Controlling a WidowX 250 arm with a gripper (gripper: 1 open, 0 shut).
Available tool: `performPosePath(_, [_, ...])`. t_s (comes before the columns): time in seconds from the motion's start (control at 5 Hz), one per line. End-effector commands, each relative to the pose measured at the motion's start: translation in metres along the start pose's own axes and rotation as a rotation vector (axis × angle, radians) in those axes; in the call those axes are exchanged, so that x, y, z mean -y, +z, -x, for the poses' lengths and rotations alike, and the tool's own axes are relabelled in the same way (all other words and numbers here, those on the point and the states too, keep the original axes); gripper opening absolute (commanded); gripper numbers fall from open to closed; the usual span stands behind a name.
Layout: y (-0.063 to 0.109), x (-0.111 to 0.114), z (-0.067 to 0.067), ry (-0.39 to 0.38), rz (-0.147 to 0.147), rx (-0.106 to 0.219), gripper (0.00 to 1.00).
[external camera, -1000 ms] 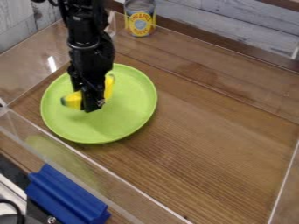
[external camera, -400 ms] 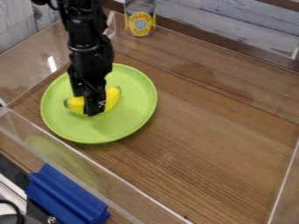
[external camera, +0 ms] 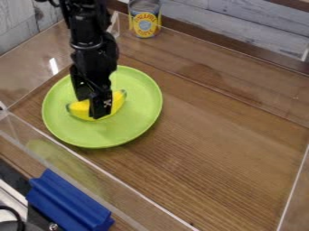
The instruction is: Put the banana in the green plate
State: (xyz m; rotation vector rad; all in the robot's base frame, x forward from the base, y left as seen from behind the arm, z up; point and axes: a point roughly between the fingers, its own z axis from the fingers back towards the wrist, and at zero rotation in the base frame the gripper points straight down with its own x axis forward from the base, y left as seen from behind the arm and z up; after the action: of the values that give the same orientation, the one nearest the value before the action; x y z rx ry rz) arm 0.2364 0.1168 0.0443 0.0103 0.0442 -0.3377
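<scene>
the banana [external camera: 111, 106] lay in the green plate [external camera: 130, 124], well inside the shallow raised rim, in the half of the plate nearer the top of the view. its yellow body ran at a slant, one end toward the lower left of the view and the other toward the upper right, and a darker tip showed at the lower left end.

the black gripper [external camera: 90, 100] reached down over the plate from the top of the view, its fingers pointing at the banana. the fingers stood apart, with yellow showing between them, so the tool was released rather than clenched. they hid part of the banana, and whether a fingertip was brushing its side was hard to make out from this angle. the black arm [external camera: 86, 23] rose above the gripper and ran out past the top edge.

the plate was lime green and round, and it sat flat on the brown wooden table [external camera: 205, 135], toward the left side of the view. beyond the plate, close to the top edge, a can [external camera: 145, 20] with a yellow and grey look stood upright on the table, well apart from the plate and to the right of the arm. at the lower left was a blue block [external camera: 67, 203], set at a slant and apart from the plate. a black curved thing [external camera: 11, 215] showed beside the block in the bottom left corner, cut off by the edge of the view.
</scene>
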Motion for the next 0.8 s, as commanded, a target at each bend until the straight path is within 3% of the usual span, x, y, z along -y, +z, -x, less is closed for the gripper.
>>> performPosePath(0.0, [0.024, -0.005, -0.008, 0.009, -0.049, 0.058, 1.00])
performPosePath(0.2, [0.032, -0.002, -0.009, 0.019, -0.050, 0.066, 1.00])
performPosePath(0.6, [0.067, 0.010, -0.017, 0.046, -0.080, 0.112, 1.00])
